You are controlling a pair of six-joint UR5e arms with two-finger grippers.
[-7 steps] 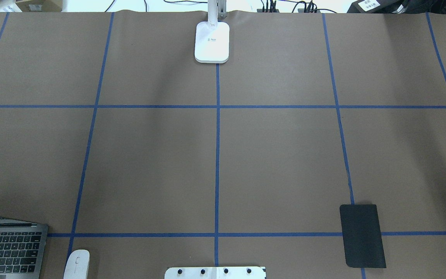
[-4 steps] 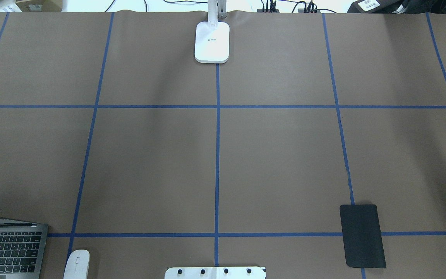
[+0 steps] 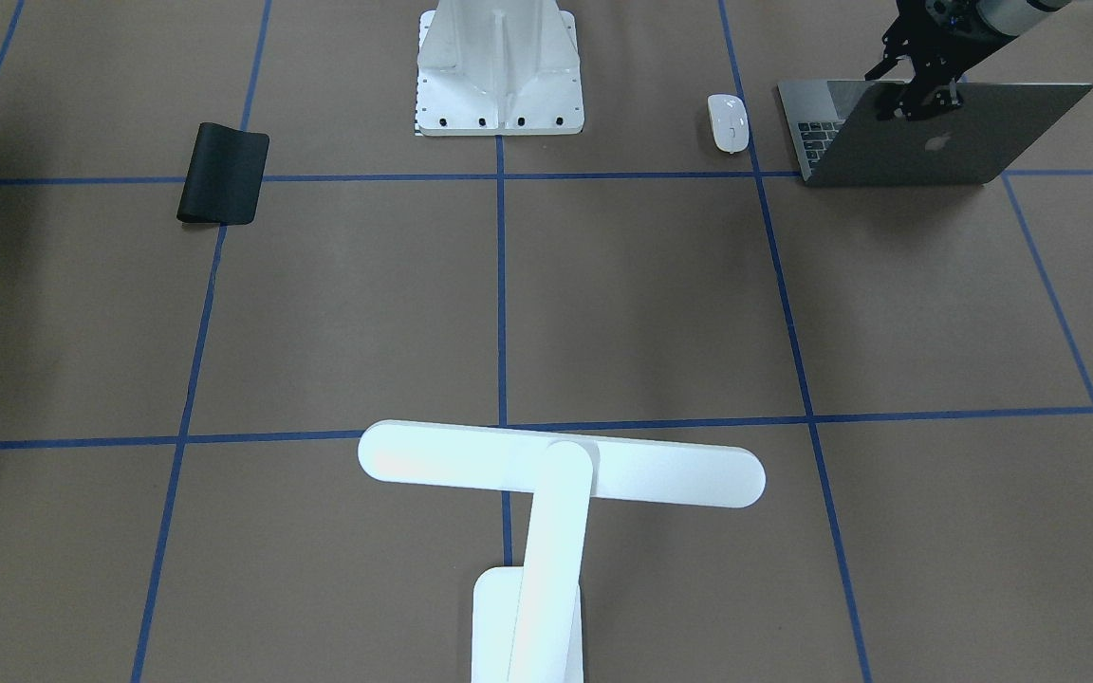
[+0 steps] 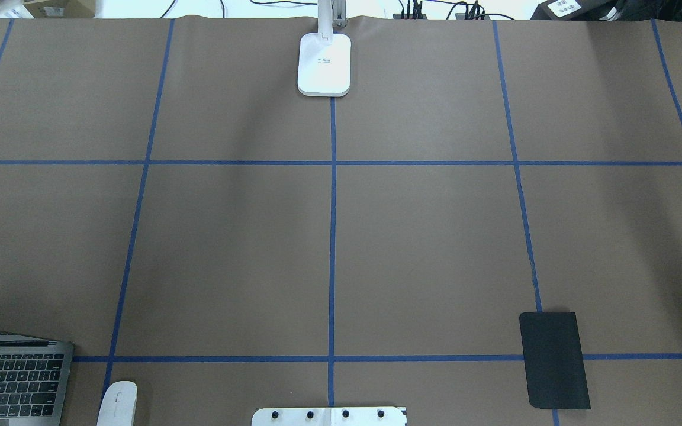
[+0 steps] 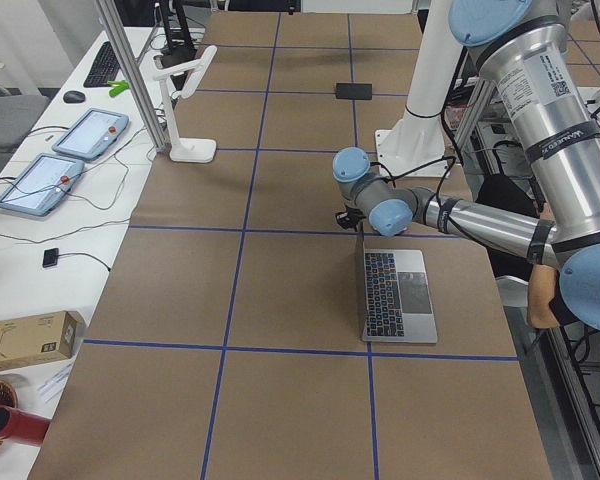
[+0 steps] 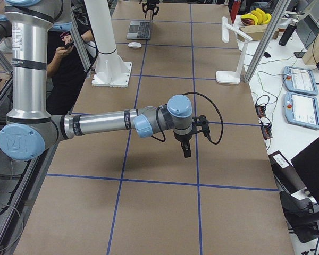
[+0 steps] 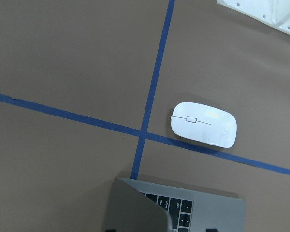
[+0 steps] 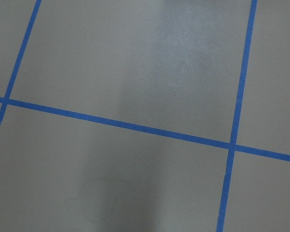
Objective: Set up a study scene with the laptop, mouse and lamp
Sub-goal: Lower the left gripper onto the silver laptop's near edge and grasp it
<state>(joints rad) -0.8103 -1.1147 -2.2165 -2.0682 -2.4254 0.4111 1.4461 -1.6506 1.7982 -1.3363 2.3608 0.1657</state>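
The open dark-grey laptop (image 3: 935, 142) stands at the near left corner of the table, keyboard (image 4: 15, 378) toward the robot. My left gripper (image 3: 918, 95) is at the lid's top edge, one finger on each side, closing on it. The white mouse (image 3: 728, 122) lies just right of the laptop, also seen in the left wrist view (image 7: 204, 123). The white T-shaped lamp (image 3: 556, 465) stands at the far middle edge on its base (image 4: 324, 64). My right gripper (image 6: 186, 149) hangs over bare table at the right end; it is wide open.
A thin black mat (image 4: 554, 360) lies near the front right. The white ribbed mount (image 3: 499, 71) with its bolted plate sits at the robot's base. Blue tape lines grid the brown table. A person (image 6: 69, 53) stands beside the robot.
My left gripper has closed further. Laptop, mouse and lamp have not moved.
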